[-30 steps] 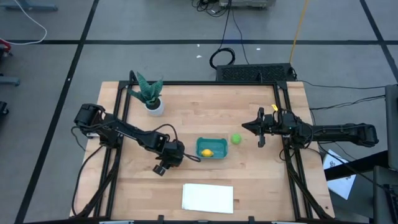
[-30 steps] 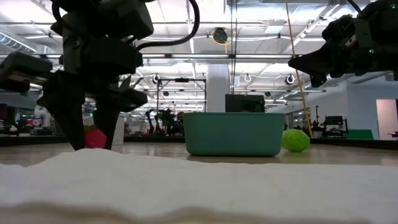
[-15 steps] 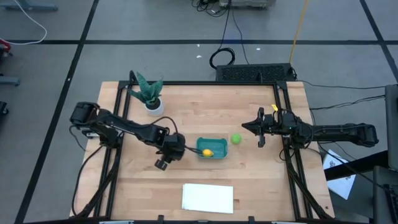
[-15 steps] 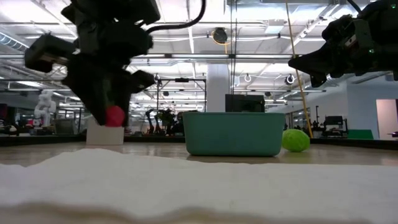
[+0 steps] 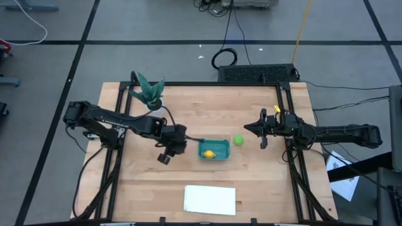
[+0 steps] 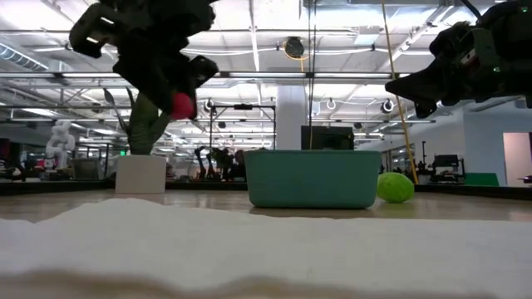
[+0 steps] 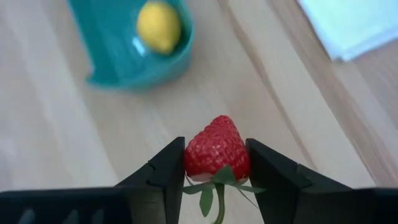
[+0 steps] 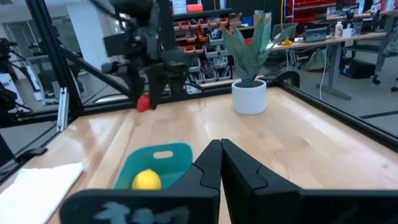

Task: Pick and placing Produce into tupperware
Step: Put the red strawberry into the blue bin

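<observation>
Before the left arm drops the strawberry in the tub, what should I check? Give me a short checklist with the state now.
1. Strawberry held between left gripper fingers: ok.
2. Strawberry lifted off the table: ok, low view shows it in the air.
3. Gripper above the tupperware: not ok, it is beside the tub.
4. Free space in tub: ok, only the lemon inside.
5. Right gripper away from the tub: ok.
6. Green ball outside the tub, beside it: ok.

Lemon (image 5: 209, 153) in tub (image 5: 213, 144), ball (image 5: 239, 140) just right.

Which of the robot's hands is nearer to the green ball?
Right. The right hand hangs just beside the green ball; the left hand, holding the strawberry, is beyond the tub.
</observation>
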Controlling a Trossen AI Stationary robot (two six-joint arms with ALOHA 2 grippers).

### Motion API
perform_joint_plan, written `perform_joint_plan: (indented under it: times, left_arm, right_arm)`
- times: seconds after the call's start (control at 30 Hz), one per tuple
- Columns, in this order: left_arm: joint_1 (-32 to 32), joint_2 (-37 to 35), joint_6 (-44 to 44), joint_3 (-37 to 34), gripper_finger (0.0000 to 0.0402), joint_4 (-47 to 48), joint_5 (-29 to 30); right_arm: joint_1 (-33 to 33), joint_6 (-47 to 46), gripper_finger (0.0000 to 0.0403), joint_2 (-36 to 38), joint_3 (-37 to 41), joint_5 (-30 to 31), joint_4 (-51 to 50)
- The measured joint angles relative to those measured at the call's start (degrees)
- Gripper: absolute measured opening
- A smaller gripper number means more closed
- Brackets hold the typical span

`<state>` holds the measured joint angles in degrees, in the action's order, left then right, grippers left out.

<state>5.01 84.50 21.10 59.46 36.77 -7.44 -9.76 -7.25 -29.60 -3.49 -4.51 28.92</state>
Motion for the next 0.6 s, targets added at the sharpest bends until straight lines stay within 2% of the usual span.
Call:
perform_joint_plan:
  times: [0.47,0.6]
  left_arm:
    - [-11.05,-3.82,1.55,-0.04,0.0156,3.53,-0.06]
    - [-13.08,-3.86,1.06,-0.06,0.0156,3.42,-1.98]
  right_arm:
    - [0.00,-0.02,0.0000,-0.27,0.00,0.00,0.88]
    - [0.00,-0.01,0.0000,-0.34,0.00,0.00,0.86]
